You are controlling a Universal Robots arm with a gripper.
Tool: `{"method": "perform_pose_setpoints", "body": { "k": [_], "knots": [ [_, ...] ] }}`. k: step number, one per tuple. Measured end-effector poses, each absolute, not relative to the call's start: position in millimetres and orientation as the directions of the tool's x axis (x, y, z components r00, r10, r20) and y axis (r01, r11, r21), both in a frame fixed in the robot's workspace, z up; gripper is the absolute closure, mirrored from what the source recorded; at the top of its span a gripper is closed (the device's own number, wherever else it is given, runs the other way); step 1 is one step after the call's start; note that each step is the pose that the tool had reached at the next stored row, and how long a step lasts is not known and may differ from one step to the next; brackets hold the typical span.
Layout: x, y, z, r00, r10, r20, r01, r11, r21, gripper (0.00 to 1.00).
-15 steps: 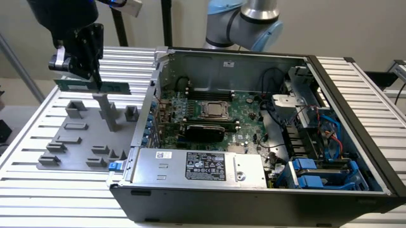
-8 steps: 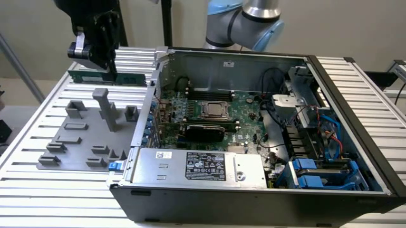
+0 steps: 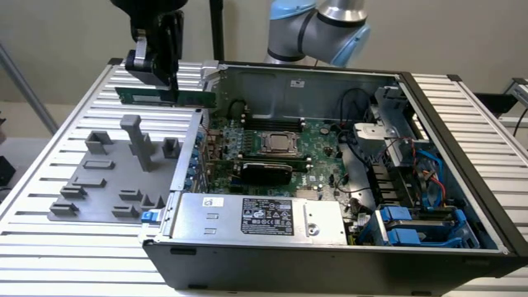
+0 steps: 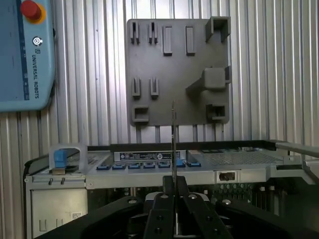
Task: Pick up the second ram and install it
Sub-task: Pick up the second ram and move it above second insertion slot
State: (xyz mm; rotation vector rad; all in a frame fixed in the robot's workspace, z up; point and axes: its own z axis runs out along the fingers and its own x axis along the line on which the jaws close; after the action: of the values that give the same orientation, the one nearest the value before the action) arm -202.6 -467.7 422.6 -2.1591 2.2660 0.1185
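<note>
Gripper (image 4: pixel 173 185) pinching the second ram (image 4: pixel 173 144), seen edge-on.
Beyond it: a computer case rim (image 4: pixel 149 172), a grey holder tray (image 4: pixel 174 74) on a ribbed metal table (image 4: pixel 279 74), and a blue Universal Robots teach pendant (image 4: pixel 25 59).

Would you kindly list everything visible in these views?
second ram: one, green, gripped in the air above the table.
computer case: one, black, open, on the table.
motherboard: one, green, inside the case.
power supply: one, silver, inside the case, foreground.
holder tray: one, grey, on the table, exterior view's left of the case.
teach pendant: one, blue with red button, on the table.
table: one, silver, slatted.
arm: one, silver and blue, behind the case.
tool: one, black, shut on the second ram.
</note>
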Motion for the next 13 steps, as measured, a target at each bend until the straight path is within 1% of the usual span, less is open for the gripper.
{"method": "perform_pose_setpoints", "body": {
  "k": [13],
  "knots": [
    [-143, -468, 423, -0.049, -0.997, -0.067, -0.998, 0.046, 0.049, 0.87]
  ]
}}
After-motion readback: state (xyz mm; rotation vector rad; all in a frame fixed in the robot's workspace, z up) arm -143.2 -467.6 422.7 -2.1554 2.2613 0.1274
